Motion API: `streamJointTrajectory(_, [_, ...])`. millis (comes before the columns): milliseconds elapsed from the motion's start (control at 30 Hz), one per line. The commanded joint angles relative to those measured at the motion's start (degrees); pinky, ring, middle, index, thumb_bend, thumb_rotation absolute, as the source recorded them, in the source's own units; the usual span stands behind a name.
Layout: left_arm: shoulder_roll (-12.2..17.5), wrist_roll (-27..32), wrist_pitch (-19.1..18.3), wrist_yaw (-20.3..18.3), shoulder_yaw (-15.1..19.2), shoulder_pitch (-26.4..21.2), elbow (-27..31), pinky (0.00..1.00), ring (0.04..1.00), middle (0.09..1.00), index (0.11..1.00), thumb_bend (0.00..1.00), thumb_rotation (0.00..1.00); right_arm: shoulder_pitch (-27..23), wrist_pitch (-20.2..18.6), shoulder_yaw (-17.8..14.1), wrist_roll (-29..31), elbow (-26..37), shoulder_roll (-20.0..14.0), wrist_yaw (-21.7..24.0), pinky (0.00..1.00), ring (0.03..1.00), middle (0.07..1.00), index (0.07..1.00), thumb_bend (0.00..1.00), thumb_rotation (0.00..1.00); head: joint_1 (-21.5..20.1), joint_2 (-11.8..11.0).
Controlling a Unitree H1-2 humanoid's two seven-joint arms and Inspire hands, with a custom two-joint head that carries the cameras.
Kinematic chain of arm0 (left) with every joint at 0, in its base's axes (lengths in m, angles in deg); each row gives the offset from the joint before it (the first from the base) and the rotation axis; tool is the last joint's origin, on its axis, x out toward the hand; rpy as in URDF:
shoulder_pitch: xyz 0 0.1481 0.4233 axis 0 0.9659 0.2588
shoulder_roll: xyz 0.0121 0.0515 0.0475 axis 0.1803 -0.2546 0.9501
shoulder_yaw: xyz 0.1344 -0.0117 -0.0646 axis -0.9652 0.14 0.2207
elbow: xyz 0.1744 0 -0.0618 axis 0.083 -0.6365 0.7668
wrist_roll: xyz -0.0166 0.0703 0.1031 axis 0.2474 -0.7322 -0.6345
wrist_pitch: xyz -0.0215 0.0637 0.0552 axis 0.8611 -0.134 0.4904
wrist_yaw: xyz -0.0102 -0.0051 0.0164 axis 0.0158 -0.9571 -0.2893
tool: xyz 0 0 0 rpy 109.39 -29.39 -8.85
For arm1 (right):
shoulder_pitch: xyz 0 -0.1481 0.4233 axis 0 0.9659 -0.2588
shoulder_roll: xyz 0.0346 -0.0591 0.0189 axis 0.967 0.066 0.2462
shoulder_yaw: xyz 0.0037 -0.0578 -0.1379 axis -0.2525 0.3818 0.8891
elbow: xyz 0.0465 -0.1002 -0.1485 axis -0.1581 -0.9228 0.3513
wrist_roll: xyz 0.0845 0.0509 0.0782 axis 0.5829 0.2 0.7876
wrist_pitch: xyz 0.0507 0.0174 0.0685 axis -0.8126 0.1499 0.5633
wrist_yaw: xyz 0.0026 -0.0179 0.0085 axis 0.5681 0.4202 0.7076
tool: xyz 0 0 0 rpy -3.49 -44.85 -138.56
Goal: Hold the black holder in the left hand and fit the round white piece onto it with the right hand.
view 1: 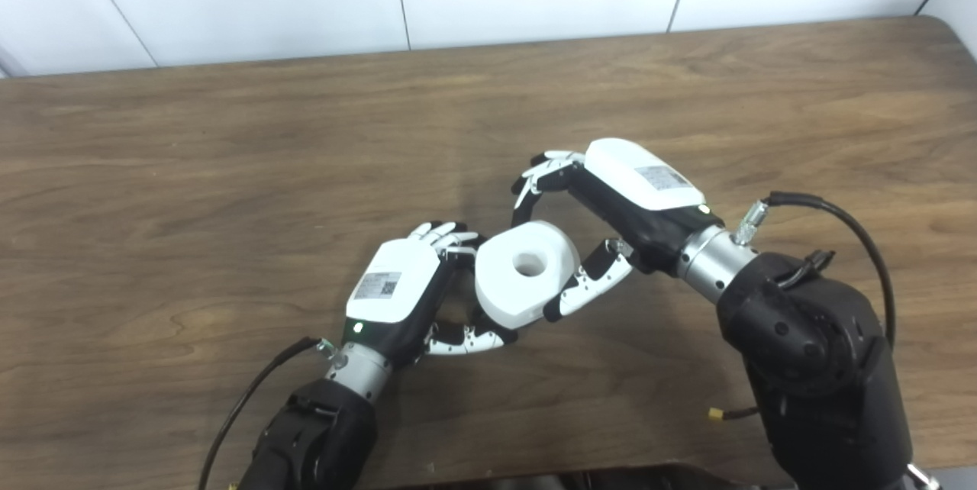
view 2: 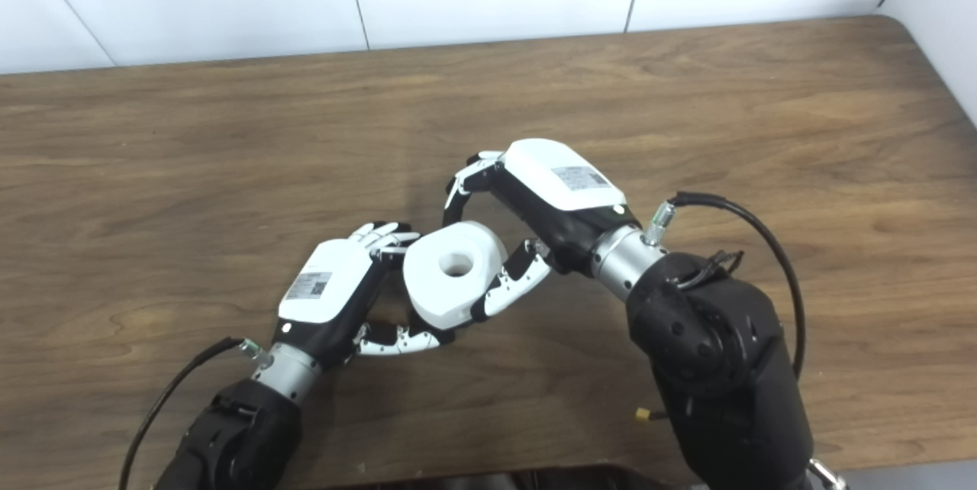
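The round white piece (view 1: 525, 270), a thick roll with a centre hole, sits tilted in my left hand (view 1: 397, 288). The left fingers (view 1: 446, 233) curl behind it and the thumb (view 1: 467, 339) reaches under it. The black holder is hidden beneath the white piece and the hand. My right hand (view 1: 603, 207) is just right of the piece. Its thumb (view 1: 589, 285) rests against the piece's right side, while its fingers (view 1: 538, 175) curl down to the piece's back edge. The scene also shows in the right eye view, with the piece (view 2: 452, 270) between both hands.
The brown wooden table (view 1: 229, 169) stretches wide to the left and back, ending at a white panelled wall. Its right end is rounded (view 1: 946, 40). Cables run from both forearms, one looping beside the right wrist (view 1: 855, 230).
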Motion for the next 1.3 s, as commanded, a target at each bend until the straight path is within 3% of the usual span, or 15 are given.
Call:
streamJointTrajectory(0, [-0.1,-1.4,-1.2,-3.2,-1.1,0.6,-1.2,0.93,0.889,0.806,0.489,0.52,0.05,-1.1,1.9,0.0,0.5,0.6,0.5,-2.3,0.80,0.891,0.780,0.482,0.52,0.14,0.1,0.2])
streamJointTrajectory(1267, [0.1,-1.3,-1.3,-3.6,-0.7,0.6,-0.5,0.94,0.887,0.804,0.489,0.52,0.05,-0.8,2.7,0.9,0.1,-0.2,-1.3,-2.7,0.77,0.879,0.771,0.485,0.53,0.14,-1.1,0.2])
